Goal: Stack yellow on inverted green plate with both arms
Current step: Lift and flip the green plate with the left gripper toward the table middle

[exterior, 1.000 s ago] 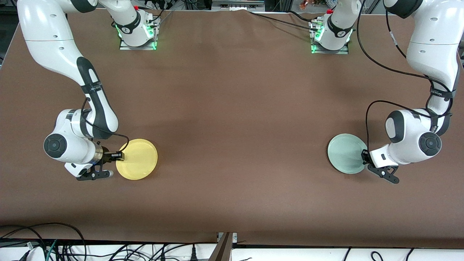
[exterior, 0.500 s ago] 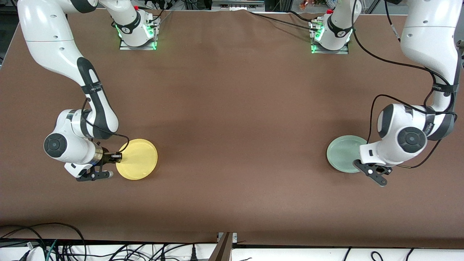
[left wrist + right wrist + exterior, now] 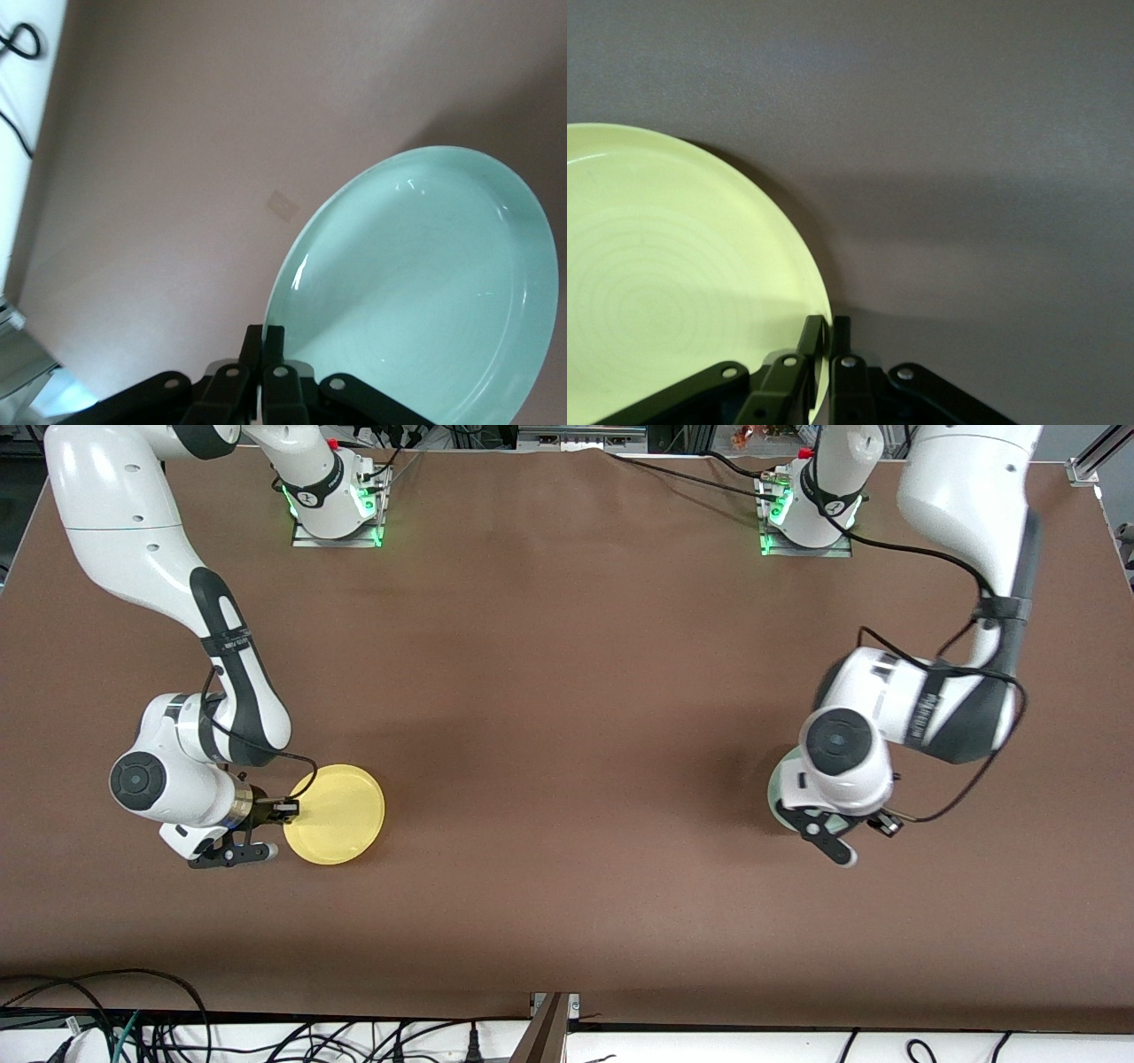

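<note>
Yellow plate (image 3: 336, 814): lies in the lower left of the front frame, toward the right arm's end of the brown table (image 3: 567, 691); its rim edge is pinched on the side facing that arm.
Right gripper (image 3: 285, 809): fingers closed thin on the yellow plate's rim; the right wrist view shows them (image 3: 830, 341) clamped across the edge, plate face (image 3: 673, 283) up.
Green plate (image 3: 777, 793): lower right of the front frame, mostly hidden under the left arm's wrist; only a pale sliver shows. In the left wrist view its hollow face (image 3: 425, 292) takes up the lower right of the frame, tilted up off the table.
Left gripper (image 3: 263, 350): fingers pressed together on the green plate's rim, over the table toward the left arm's end.
</note>
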`<action>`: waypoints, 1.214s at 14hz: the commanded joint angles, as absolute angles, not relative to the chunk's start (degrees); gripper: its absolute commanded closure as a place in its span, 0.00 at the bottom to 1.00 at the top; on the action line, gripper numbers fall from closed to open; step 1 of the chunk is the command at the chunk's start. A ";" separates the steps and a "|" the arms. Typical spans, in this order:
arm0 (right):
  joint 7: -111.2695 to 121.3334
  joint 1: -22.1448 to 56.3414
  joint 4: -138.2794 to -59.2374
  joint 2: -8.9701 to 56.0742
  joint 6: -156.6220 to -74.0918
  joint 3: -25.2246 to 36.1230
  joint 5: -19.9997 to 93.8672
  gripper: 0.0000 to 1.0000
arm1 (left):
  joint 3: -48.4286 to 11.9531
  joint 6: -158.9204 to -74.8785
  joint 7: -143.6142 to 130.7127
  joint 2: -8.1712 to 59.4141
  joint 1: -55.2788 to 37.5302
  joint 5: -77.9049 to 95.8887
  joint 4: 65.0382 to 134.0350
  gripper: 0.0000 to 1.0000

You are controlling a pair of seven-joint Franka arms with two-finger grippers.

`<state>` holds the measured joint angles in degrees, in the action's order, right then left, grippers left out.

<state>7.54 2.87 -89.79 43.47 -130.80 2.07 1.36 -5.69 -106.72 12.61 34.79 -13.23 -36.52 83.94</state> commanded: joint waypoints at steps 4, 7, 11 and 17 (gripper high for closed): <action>8.53 2.37 -87.72 42.55 -128.08 1.67 1.05 1.00 | -4.57 -92.75 -12.96 39.01 -29.50 -49.46 81.91 1.00; 8.61 2.46 -86.23 39.21 -123.06 1.58 1.06 1.00 | -4.57 -88.43 -23.35 42.79 -35.32 -55.62 82.00 1.00; 9.40 2.37 -81.40 35.34 -111.22 1.67 1.58 1.00 | -4.66 -86.22 -30.92 45.08 -40.68 -56.78 82.00 1.00; 14.49 0.27 -79.89 27.61 -98.37 2.02 1.85 1.00 | -4.92 -85.08 -43.15 49.05 -45.35 -51.17 81.83 0.01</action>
